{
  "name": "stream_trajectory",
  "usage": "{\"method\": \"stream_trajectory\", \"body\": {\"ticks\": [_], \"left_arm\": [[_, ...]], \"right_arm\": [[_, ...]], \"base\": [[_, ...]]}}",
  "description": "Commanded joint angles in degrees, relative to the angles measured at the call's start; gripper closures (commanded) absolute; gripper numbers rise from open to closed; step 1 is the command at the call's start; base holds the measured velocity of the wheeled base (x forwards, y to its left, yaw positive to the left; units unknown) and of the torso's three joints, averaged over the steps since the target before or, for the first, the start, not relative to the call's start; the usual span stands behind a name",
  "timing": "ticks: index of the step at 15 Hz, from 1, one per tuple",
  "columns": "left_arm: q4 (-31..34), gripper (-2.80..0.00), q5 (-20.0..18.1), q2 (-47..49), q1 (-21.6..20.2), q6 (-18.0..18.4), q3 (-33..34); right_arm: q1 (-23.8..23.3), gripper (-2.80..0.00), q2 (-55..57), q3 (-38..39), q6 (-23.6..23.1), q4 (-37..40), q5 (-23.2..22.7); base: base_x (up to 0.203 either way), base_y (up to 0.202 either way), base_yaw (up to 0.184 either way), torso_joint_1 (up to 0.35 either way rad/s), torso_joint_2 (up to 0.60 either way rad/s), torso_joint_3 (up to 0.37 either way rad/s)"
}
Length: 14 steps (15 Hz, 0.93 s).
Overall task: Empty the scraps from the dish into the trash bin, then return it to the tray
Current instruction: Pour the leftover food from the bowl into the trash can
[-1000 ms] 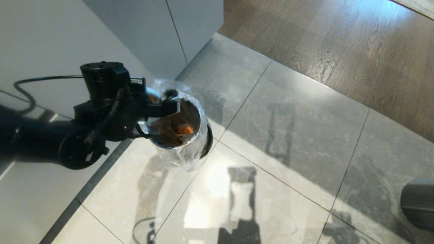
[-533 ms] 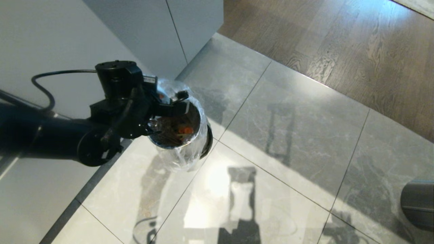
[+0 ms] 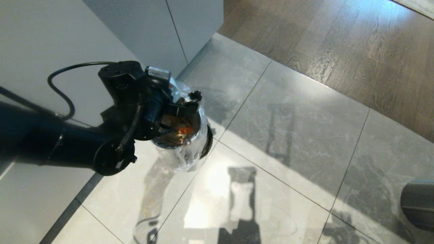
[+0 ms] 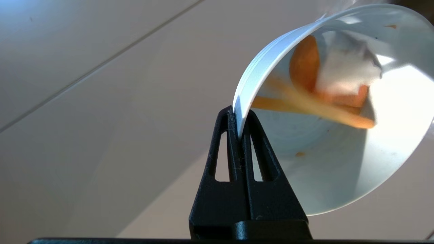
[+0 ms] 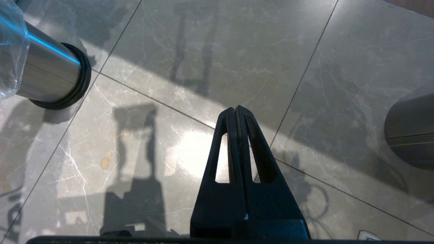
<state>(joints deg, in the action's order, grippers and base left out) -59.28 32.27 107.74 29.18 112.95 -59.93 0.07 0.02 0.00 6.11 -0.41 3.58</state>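
My left gripper [image 4: 239,117] is shut on the rim of the dish [image 4: 342,162], a pale blue-white bowl tipped steeply on its side. Orange and whitish scraps [image 4: 322,91] are sliding along its inner wall. In the head view the left gripper [image 3: 185,102] hangs right over the mouth of the trash bin [image 3: 183,152], a shiny steel cylinder with a clear bag liner, and the arm hides most of the dish. Orange scraps [image 3: 184,129] lie inside the bin. The tray is out of view. My right gripper [image 5: 236,110] is shut and empty above the floor tiles.
The bin [image 5: 47,76] stands on grey marble floor tiles beside white cabinet doors [image 3: 162,37]. A larger steel cylinder [image 3: 418,203] stands at the right edge. Wood flooring [image 3: 339,44] begins beyond the tiles.
My left arm has swung further over the bin and its wrist has rolled, tipping the dish more steeply. The right arm has not moved.
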Motion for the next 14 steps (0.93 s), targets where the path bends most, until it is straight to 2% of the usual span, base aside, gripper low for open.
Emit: {"method": "stream_trajectory", "body": {"ticks": [1, 6, 10, 11, 12, 14], "left_arm": [[-1.4, 0.00, 0.2, -1.2, 1.7, 0.6, 3.1], [-10.4, 0.00, 0.1, -3.1, 3.5, 0.6, 12.9], [-17.4, 0.00, -0.1, -2.7, 3.6, 0.7, 15.7], [-19.3, 0.00, -0.2, -2.4, 3.6, 1.5, 16.2], [-21.2, 0.00, -0.4, -2.2, 3.7, 3.9, 16.4], [-25.0, 0.00, -3.9, -2.0, 3.6, 9.0, 16.1]], "right_arm": [[0.0, 0.00, 0.0, 0.0, 0.0, 0.0, 0.0], [0.0, 0.00, 0.0, 0.0, 0.0, 0.0, 0.0], [0.0, 0.00, 0.0, 0.0, 0.0, 0.0, 0.0], [0.0, 0.00, 0.1, 0.0, 0.0, 0.0, 0.0], [0.0, 0.00, 0.0, 0.0, 0.0, 0.0, 0.0], [0.0, 0.00, 0.0, 0.0, 0.0, 0.0, 0.0]], "base": [[0.000, 0.000, 0.000, 0.000, 0.00, 0.000], [0.000, 0.000, 0.000, 0.000, 0.00, 0.000], [0.000, 0.000, 0.000, 0.000, 0.00, 0.000], [0.000, 0.000, 0.000, 0.000, 0.00, 0.000], [0.000, 0.000, 0.000, 0.000, 0.00, 0.000], [0.000, 0.000, 0.000, 0.000, 0.00, 0.000]]}}
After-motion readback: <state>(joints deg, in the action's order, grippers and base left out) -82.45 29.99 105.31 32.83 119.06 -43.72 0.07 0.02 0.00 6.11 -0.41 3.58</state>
